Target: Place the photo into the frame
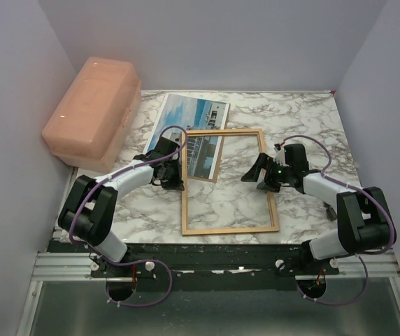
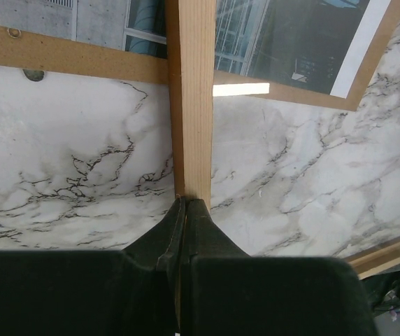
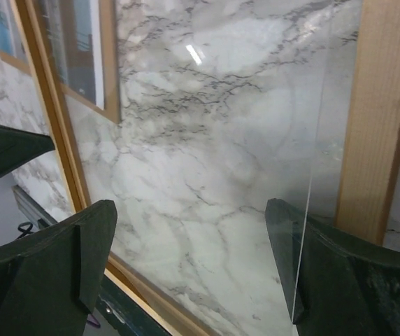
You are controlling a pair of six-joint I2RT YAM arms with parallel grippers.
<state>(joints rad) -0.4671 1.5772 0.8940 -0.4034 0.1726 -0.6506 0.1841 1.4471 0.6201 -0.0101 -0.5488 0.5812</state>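
The orange-brown frame [image 1: 230, 225] lies flat on the marble table. Its far left corner overlaps the photo [image 1: 186, 119], a print of a white building against blue sky that rests on a brown backing board. My left gripper [image 1: 176, 180] is shut on the frame's left rail [image 2: 193, 105], and the photo [image 2: 291, 35] shows just beyond it. My right gripper [image 1: 261, 172] is open and empty, low over the inside of the frame near its right rail [image 3: 378, 119]. The edge of a clear pane [image 3: 312, 210] runs in front of my right finger [image 3: 326, 280].
A pink plastic box [image 1: 95, 112] stands at the far left against the wall. Walls close in the table on the left, back and right. The table's dark near edge [image 1: 221, 250] runs just below the frame.
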